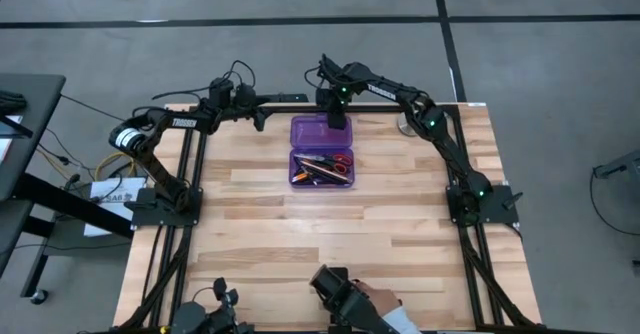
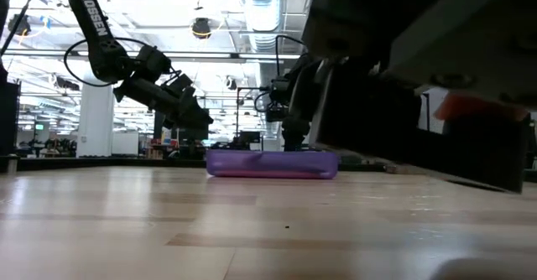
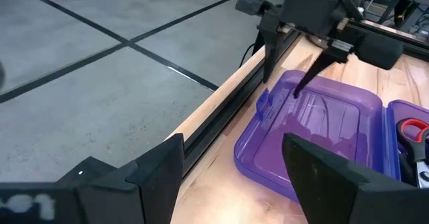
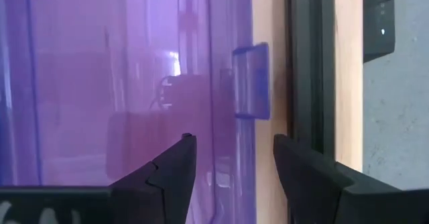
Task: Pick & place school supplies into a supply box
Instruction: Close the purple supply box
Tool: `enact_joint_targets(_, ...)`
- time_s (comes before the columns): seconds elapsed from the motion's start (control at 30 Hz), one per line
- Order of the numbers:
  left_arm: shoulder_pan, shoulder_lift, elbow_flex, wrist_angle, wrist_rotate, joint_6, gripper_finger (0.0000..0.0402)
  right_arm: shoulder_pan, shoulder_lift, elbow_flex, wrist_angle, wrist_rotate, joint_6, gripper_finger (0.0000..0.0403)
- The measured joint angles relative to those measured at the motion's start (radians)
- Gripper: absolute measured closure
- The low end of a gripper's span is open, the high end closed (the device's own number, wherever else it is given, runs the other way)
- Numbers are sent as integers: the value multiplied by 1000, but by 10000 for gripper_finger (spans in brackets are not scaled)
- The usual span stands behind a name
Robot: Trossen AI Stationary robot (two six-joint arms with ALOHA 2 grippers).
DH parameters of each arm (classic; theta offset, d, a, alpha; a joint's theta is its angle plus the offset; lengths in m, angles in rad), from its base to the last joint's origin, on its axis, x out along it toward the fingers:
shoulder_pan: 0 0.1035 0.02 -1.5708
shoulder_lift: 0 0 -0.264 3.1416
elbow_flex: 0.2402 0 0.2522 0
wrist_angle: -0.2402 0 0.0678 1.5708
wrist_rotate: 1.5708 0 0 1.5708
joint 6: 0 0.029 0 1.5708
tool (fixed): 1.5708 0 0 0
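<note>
The purple supply box lies open near the table's far edge. Its lid is flat on the table on the far side. Its base holds the school supplies: orange pencils, dark pens and red-handled scissors. My right gripper points down, open, over the lid's far rim. One finger is over the lid's inside, the other beyond the rim next to the latch tab; I see no touch. My left gripper hangs open, left of the lid.
A round silver disc lies at the far right, beside the right arm. A black frame rail runs along the table's far edge behind the lid. A person's hand with a dark device shows at the near edge.
</note>
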Motion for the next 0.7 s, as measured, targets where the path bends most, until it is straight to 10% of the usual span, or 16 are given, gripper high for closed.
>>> enact_joint_targets(0.7,0,0,0,-9,0,7,162,-12,31,1,7,-80,16,222)
